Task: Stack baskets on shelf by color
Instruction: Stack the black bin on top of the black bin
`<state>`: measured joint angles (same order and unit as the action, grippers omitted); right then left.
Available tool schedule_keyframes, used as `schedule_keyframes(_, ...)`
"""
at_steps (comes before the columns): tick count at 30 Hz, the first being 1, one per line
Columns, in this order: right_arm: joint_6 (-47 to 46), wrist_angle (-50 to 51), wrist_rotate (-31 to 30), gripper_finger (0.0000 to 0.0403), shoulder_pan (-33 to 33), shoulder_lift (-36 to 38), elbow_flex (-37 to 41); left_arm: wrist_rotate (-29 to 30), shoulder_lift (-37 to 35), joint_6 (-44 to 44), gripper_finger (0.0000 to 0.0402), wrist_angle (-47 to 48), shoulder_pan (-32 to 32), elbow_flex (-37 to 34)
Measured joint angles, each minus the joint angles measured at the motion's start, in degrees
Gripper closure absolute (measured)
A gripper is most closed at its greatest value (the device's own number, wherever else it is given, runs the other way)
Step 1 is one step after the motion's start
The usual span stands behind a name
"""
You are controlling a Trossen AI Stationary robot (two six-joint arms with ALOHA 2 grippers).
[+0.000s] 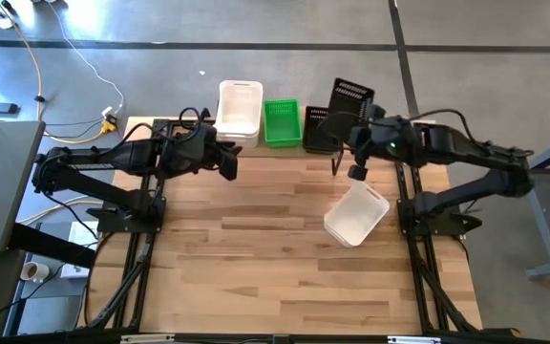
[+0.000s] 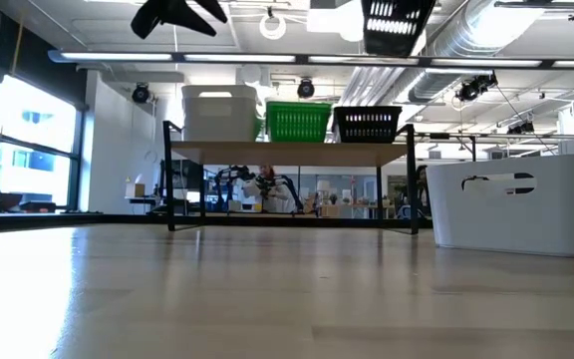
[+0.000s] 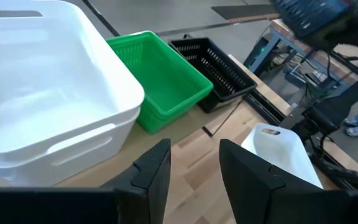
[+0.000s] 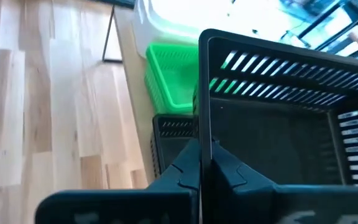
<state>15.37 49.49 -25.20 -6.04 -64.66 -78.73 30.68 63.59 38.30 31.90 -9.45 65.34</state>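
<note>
On the shelf [image 2: 287,152] at the table's far edge stand stacked white baskets [image 1: 239,110], green baskets [image 1: 282,122] and a black basket [image 1: 317,132]. Another black mesh basket [image 1: 352,98] hangs above the shelf's right end, with my right gripper [image 4: 205,152] shut on it. One more white basket [image 1: 356,212] rests with its base on the table, right of centre. My left gripper [image 3: 194,174] hovers open and empty in front of the white stack. My right gripper pinches one side wall of the black basket at its rim [image 4: 204,124], one finger inside the basket and one outside. The fingers slant down toward the table's left side. The basket is lifted clear and tilted, above the black basket on the shelf [image 4: 173,127].
Bare wooden tabletop [image 1: 256,258] lies across the middle and near side. Both arms' bases stand at the table's left and right edges. The floor beyond the far edge holds cables [image 1: 74,67].
</note>
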Motion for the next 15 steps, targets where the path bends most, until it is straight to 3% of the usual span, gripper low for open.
schedule_keyframes(8,6.04,-1.38,10.80,0.0403,-9.21,-5.33,1.19,0.00,0.02,-0.11,0.0275,0.00,-1.41,0.00)
schedule_keyframes(15,7.75,-0.51,17.08,0.0403,-13.50,-9.72,1.23,0.00,0.02,-0.58,0.0275,0.00,-1.79,0.00)
